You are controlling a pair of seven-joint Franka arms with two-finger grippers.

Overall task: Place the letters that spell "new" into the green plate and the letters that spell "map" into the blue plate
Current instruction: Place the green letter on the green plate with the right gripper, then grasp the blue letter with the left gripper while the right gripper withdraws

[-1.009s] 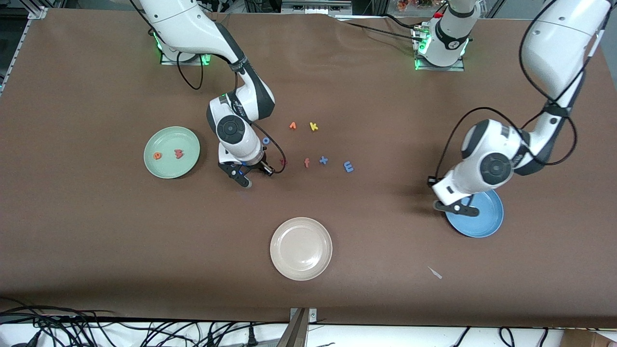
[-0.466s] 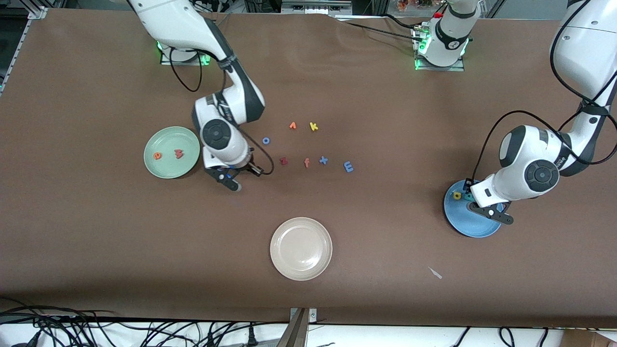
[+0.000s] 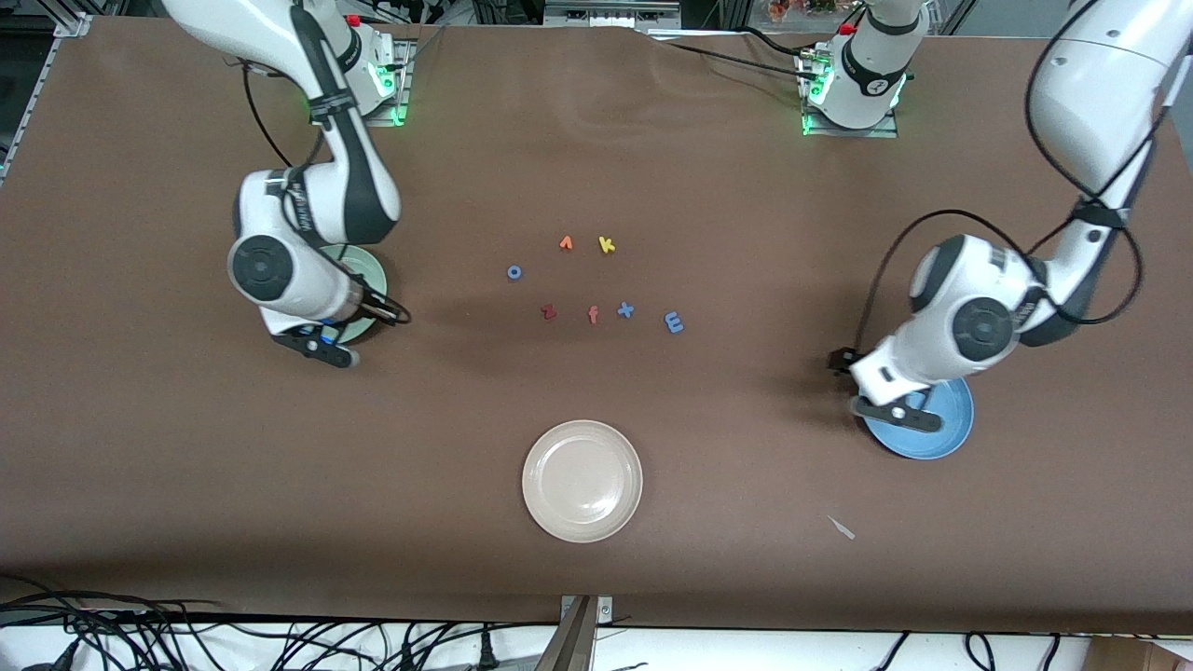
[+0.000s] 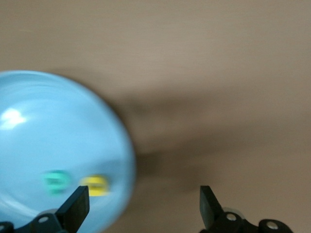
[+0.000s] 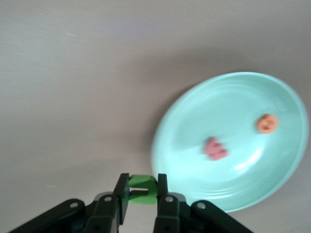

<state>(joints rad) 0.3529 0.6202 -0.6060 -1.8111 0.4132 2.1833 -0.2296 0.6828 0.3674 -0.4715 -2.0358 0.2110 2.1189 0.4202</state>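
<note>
My right gripper (image 5: 142, 185) is shut on the green n (image 5: 143, 190), and hangs over the rim of the green plate (image 5: 243, 102). The salmon-red w (image 5: 215, 148) and orange e (image 5: 267, 123) lie in that plate. In the front view the right arm covers most of the green plate (image 3: 372, 271). My left gripper (image 4: 143, 201) is open and empty over the edge of the blue plate (image 4: 53, 131), which holds the teal p (image 4: 56, 180) and yellow a (image 4: 95, 186). The blue m (image 3: 674, 322) lies on the table mid-way between the arms.
Loose letters lie mid-table: a blue o (image 3: 514, 272), an orange letter (image 3: 566, 243), a yellow k (image 3: 607, 244), a dark red z (image 3: 549, 312), a salmon f (image 3: 593, 315), a blue x (image 3: 625, 310). A beige-white plate (image 3: 582, 480) sits nearer the camera.
The right arm has carried the green n from beside the loose letters to the green plate. The left gripper has opened over the blue plate and swung back across it.
</note>
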